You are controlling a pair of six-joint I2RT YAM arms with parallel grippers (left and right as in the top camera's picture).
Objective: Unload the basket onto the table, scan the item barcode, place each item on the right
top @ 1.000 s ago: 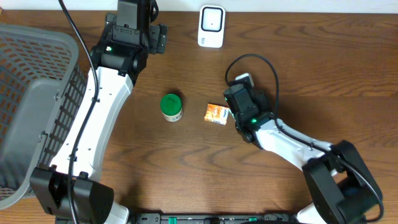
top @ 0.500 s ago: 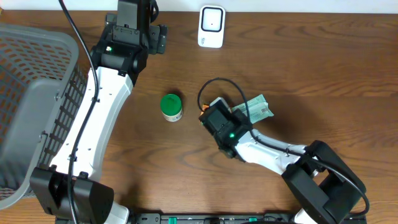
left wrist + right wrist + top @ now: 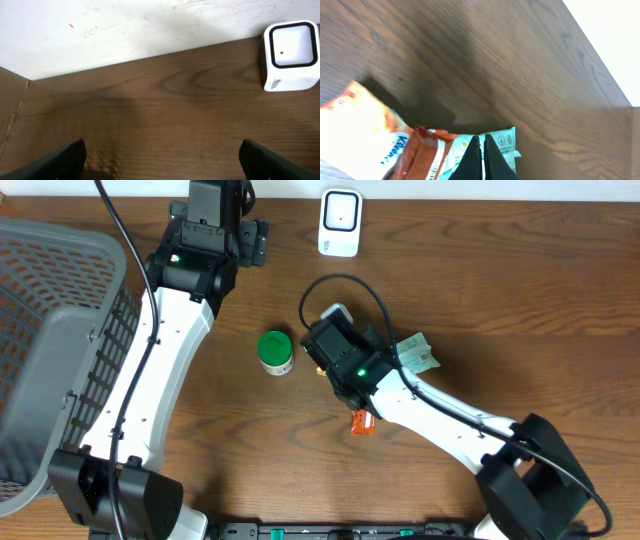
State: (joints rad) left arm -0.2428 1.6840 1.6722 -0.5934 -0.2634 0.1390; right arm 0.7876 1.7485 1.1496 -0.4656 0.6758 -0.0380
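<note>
Kleenex pack (image 3: 375, 135): its pale-green end was pinched between the jaws of the right gripper (image 3: 481, 142). The orange-and-white body hung out to one side of them, apparently lifted clear of the table (image 3: 520, 270).
Right jaws: clenched on the pack's thin edge. It was a slim hold, so the pack would likely swing or slip if moved fast.
Barcode: not visible in any view, so the face carrying it could not be told.
Scanner (image 3: 341, 222): stood well beyond the right jaws at the far table edge, its window turned upward.
Step in hand: carrying the pack to the scanner. This was best done slowly, with the printed face turned flat toward the window and held just above it.
Left gripper (image 3: 162, 167): jaws released and empty, with the scanner off to one side ahead of them.
Green-lidded jar (image 3: 276, 352): stood near the right wrist, so the sweep should pass clear of it.
</note>
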